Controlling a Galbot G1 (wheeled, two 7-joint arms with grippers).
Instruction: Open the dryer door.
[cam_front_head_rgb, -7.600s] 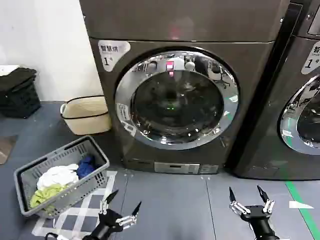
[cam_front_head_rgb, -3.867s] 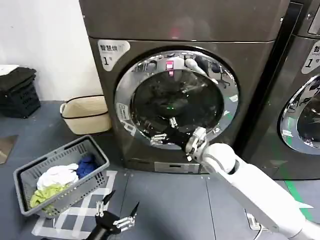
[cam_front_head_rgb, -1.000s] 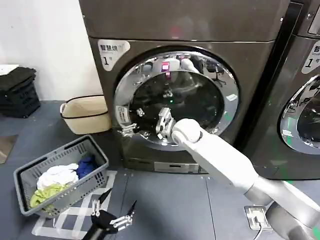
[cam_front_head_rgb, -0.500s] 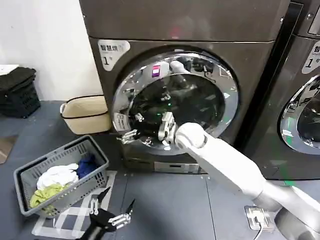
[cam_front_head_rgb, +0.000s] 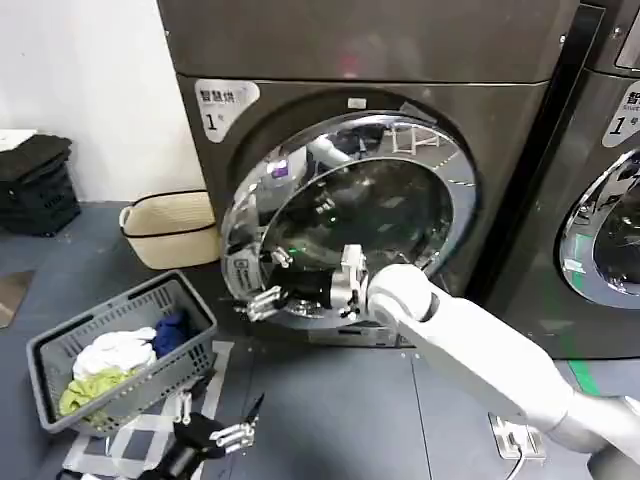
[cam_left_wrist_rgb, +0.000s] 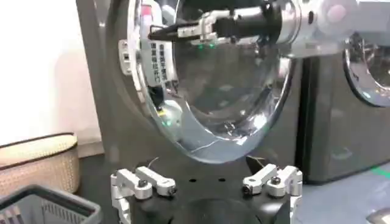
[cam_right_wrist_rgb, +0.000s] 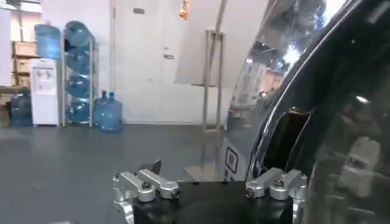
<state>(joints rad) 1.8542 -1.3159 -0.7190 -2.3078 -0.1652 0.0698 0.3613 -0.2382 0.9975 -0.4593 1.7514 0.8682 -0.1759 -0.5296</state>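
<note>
The dryer door, a chrome ring around dark glass, stands partly swung out from the machine, its left edge away from the front. My right arm reaches across the glass, and my right gripper is open at the door's lower left rim, one finger on each side of the edge. In the right wrist view the right gripper has its fingers spread, with the door close beside one finger. My left gripper hangs open low over the floor; the left wrist view shows the left gripper below the door.
A grey laundry basket with clothes sits on the floor at the left, with a beige basket behind it by the wall. A second machine stands to the right. Black crates are at the far left.
The right arm rose from the floor, crossed the glass to the door's left rim and drew back toward me. The door swung from shut to partly open. The left gripper barely moved.
</note>
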